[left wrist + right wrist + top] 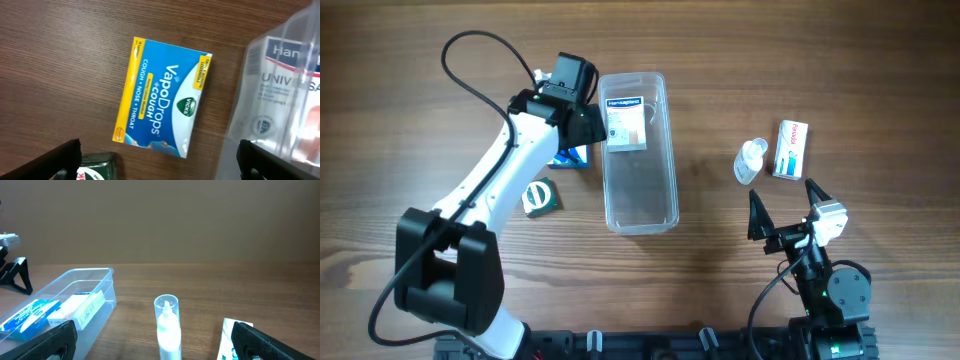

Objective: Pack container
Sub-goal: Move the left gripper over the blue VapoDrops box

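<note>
The container (665,150) is a long clear tub at the table's centre, with a white plaster box (625,122) lying in its far end. My left gripper (588,128) hovers by the tub's far-left side. In the left wrist view it is open and empty (160,159) above a blue VapoDrops box (162,95), with the container (250,115) at the right. My right gripper (786,207) is open and empty near the front right. In the right wrist view (155,342) it faces a small clear bottle (166,325) and the container (107,287).
The blue box (568,157) and a green tin (541,196) lie on the table left of the tub; the tin also shows in the left wrist view (97,167). The small bottle (751,160) and a white box (790,148) lie at the right.
</note>
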Controlling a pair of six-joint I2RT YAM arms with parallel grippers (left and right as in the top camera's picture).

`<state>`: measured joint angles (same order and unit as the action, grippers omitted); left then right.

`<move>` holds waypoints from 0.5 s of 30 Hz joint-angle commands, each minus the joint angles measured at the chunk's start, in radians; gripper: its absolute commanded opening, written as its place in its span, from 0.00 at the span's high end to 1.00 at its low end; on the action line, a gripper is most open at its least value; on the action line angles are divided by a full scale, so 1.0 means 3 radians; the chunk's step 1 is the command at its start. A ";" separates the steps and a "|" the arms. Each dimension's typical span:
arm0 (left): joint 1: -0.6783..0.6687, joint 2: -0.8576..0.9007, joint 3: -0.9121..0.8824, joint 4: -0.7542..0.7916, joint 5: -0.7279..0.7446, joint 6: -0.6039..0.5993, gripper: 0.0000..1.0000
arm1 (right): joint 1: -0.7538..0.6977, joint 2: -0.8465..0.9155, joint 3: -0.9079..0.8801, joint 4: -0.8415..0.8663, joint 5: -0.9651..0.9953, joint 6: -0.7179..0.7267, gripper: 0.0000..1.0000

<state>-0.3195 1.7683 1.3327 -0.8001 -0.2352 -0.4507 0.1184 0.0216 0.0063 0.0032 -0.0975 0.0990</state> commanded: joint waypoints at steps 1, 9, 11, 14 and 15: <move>0.0132 0.0050 0.0020 0.0014 0.0100 0.0097 0.00 | -0.0014 0.0010 -0.0003 0.0013 -0.0053 -0.0061 0.00; 0.0224 0.0095 0.0018 0.0078 0.0468 0.0376 0.00 | -0.0014 0.0010 -0.0003 0.0013 -0.0053 -0.0060 0.00; 0.0225 0.0142 0.0018 0.0088 0.0472 0.0434 0.00 | -0.0014 0.0010 -0.0003 0.0013 -0.0053 -0.0061 0.00; 0.0230 0.0252 0.0011 0.0113 0.0470 0.0460 0.00 | -0.0014 0.0010 -0.0003 0.0013 -0.0053 -0.0061 0.00; 0.0231 0.0305 0.0004 0.0136 0.0469 0.0525 0.00 | -0.0014 0.0010 -0.0003 0.0013 -0.0053 -0.0061 0.00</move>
<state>-0.2546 1.8042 1.3327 -0.7746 -0.1162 -0.3561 0.1184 0.0216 0.0063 0.0032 -0.0975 0.0990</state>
